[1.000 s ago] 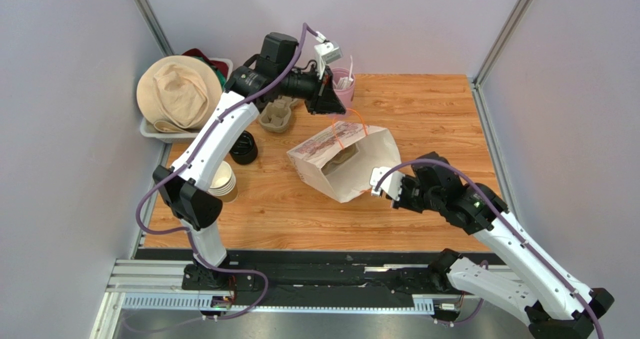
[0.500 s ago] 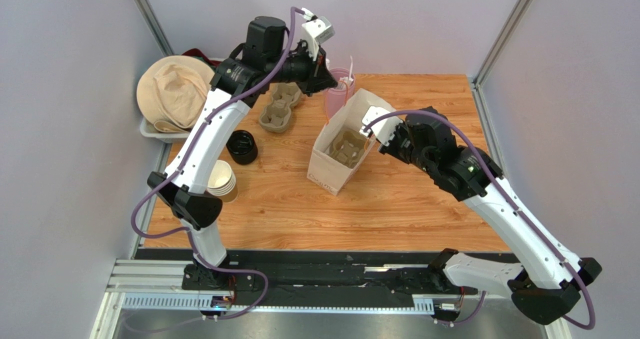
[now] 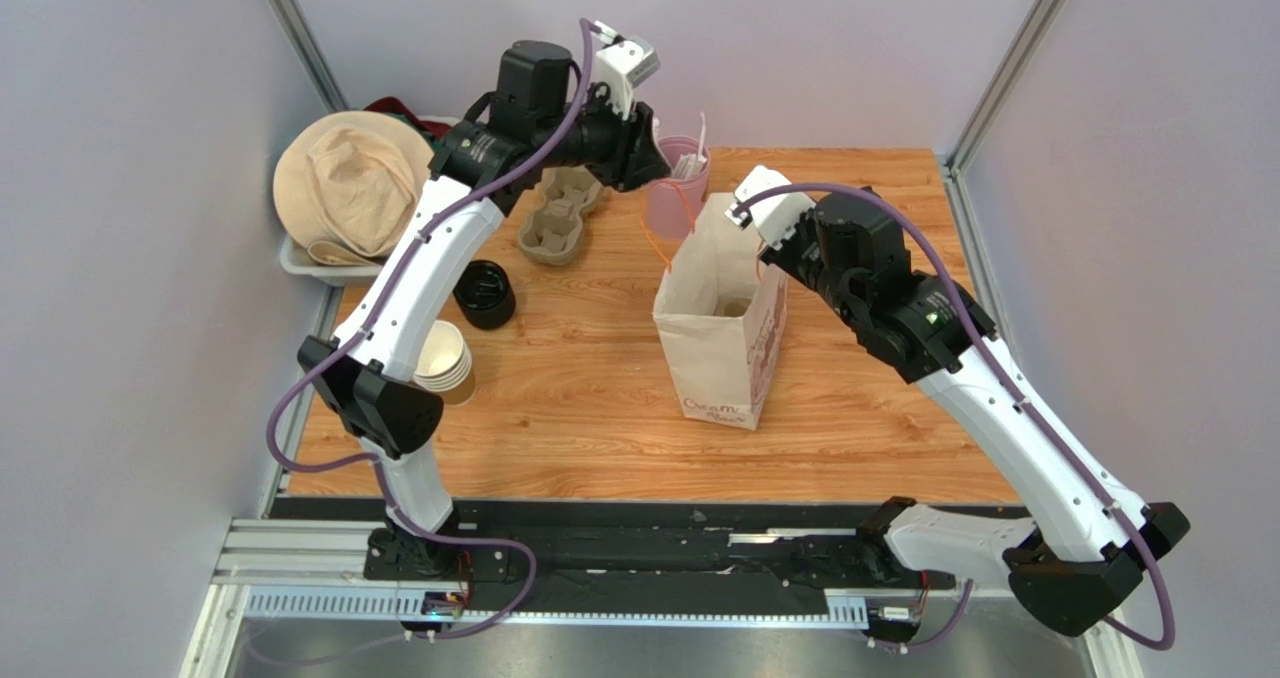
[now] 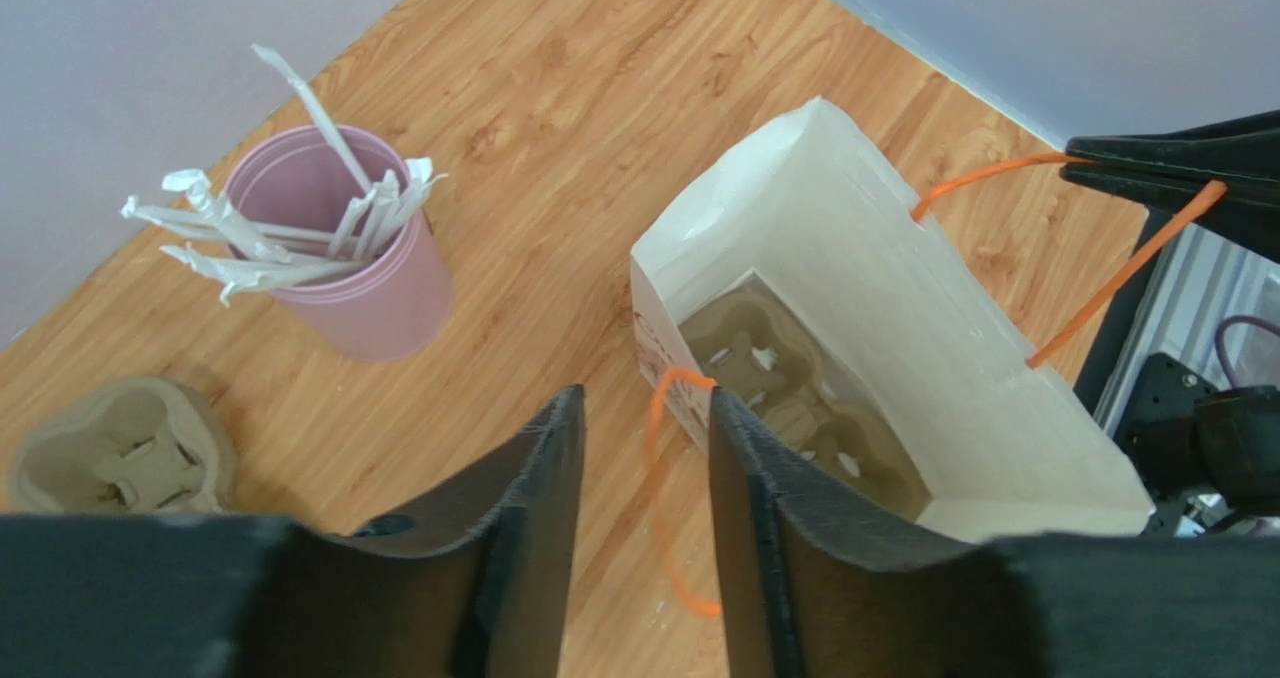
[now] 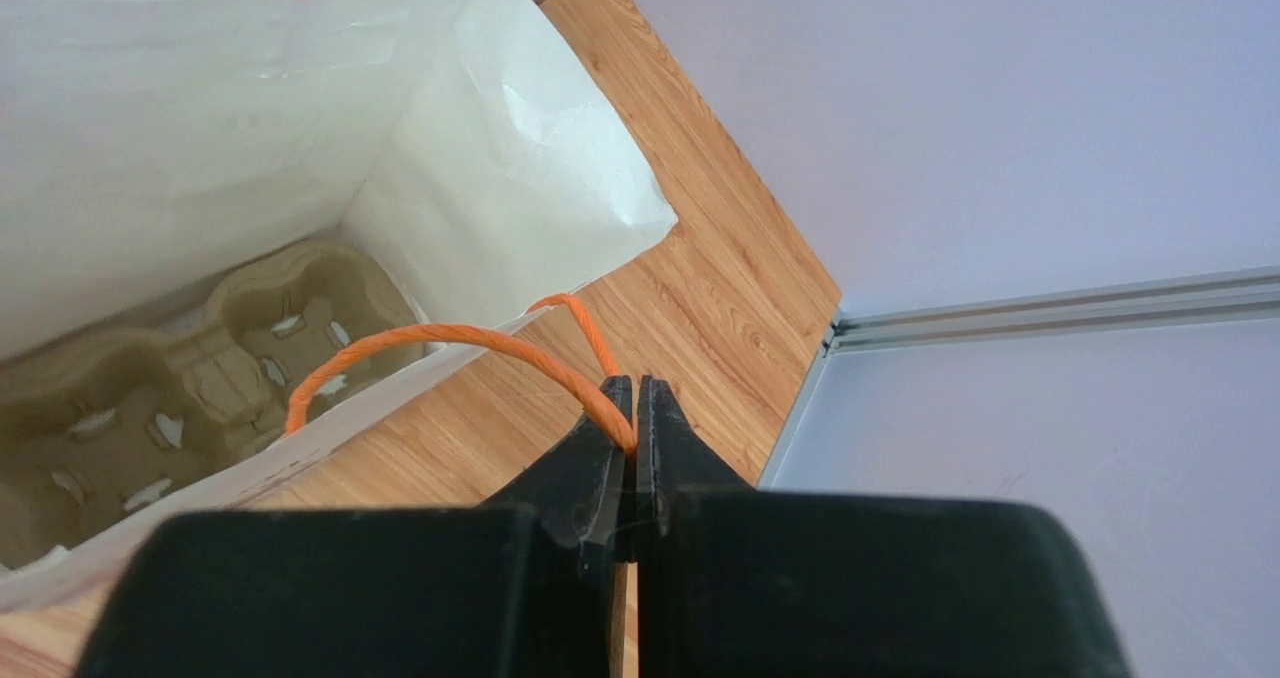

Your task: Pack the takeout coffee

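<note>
My left claw (image 4: 646, 396) is hanging parted over the paper bag (image 4: 842, 243), one orange handle (image 4: 651, 461) loose inside the gap. My right claw (image 5: 631, 408) is pinching the other handle (image 5: 451, 338). The kraft cup (image 3: 445, 360) is standing well apart, toward 8 o'clock of the left claw; I cannot tell whether it is single or nested.

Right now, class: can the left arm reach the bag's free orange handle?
Probably yes: the left tool is open, and its wrist view shows the free orange handle between its fingers, nothing blocking.

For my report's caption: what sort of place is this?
Probably a walled robot test cell staged as a coffee-packing bench: paper takeout bag, pulp cup carrier, pink cup of wrapped sticks.
</note>
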{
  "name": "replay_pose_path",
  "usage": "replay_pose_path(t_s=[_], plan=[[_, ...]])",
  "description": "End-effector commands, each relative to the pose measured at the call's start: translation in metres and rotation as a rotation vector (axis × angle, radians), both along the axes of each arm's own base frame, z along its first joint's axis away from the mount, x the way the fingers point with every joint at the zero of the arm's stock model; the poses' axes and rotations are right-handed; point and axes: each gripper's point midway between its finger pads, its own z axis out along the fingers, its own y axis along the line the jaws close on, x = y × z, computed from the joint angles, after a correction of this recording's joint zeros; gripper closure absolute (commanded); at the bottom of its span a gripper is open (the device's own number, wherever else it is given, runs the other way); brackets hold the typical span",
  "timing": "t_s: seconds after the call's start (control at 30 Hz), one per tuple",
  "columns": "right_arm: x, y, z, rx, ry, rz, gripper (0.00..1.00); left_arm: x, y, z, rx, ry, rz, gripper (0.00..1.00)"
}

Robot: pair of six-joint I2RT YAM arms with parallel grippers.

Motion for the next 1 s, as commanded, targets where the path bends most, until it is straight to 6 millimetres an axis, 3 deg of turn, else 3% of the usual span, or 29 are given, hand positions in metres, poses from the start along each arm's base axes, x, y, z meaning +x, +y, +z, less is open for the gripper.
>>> replay_pose_path(t_s=[0.0,0.1,0.23,0.37,0.6,0.7,0.73,0.83,0.97], plan=[[0.011,-0.01,0.03,0.08,-0.091,-0.074,0.99,0.003,0.014,0.044,-0.072,-0.096,0.053,0.46],[0.013,-0.017,0.024,0.068,-0.091,-0.096,0.99,0.002,0.022,0.054,-0.09,-0.117,0.065,0.27],[0.027,-0.037,0.022,0.078,-0.106,-0.159,0.99,-0.002,0.034,0.072,-0.11,-0.159,0.081,0.19],[0.048,-0.051,0.02,0.067,-0.116,-0.224,0.99,-0.008,0.049,0.088,-0.112,-0.202,0.107,0.18],[0.075,-0.07,0.039,0.135,-0.16,-0.288,0.99,-0.01,0.078,0.083,-0.078,-0.201,0.194,0.18],[0.074,-0.061,0.024,0.126,-0.116,-0.239,0.98,-0.011,0.096,0.08,-0.044,-0.217,0.228,0.18],[0.075,-0.061,0.011,0.107,-0.091,-0.241,0.98,-0.016,0.102,0.084,-0.045,-0.227,0.236,0.18],[0.078,-0.073,0.004,0.086,-0.101,-0.292,0.98,-0.018,0.126,0.08,-0.025,-0.231,0.283,0.18],[0.081,-0.092,0.034,0.173,-0.166,-0.351,0.99,-0.023,0.147,0.069,0.028,-0.239,0.321,0.18]])
